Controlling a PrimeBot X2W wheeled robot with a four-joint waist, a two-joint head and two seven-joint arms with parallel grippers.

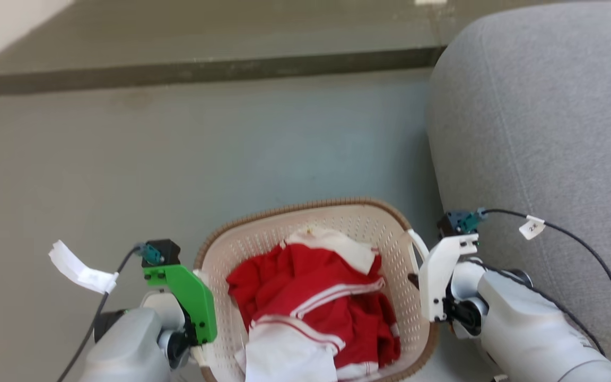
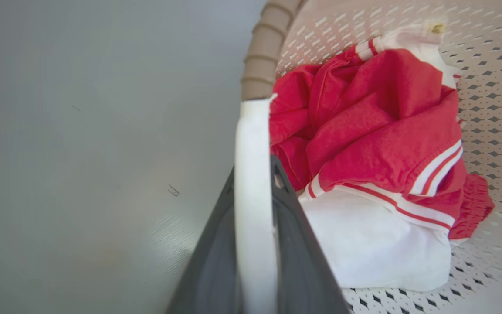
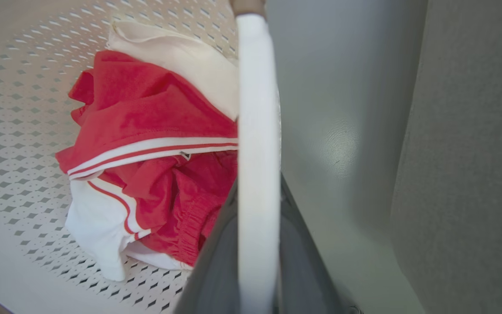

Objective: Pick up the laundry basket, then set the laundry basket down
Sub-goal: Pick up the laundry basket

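The laundry basket (image 1: 369, 223), cream perforated plastic with a brown woven-look rim, sits at the bottom middle of the head view between my two arms. Red and white clothes (image 1: 311, 297) lie inside it. My left gripper (image 2: 255, 174) is shut on the basket's white left handle (image 2: 253, 196), which runs between the dark fingers (image 2: 296, 244). My right gripper (image 3: 257, 183) is shut on the white right handle (image 3: 257, 152) in the same way. The basket's perforated wall (image 2: 490, 83) and the clothes (image 3: 146, 144) show beyond each handle. I cannot tell whether the basket touches the floor.
A grey upholstered sofa (image 1: 544, 116) stands close on the right, beside the right arm. Grey floor (image 1: 178, 159) stretches ahead, ending at a dark raised step (image 1: 204, 69). Cables with white tags trail from both wrists.
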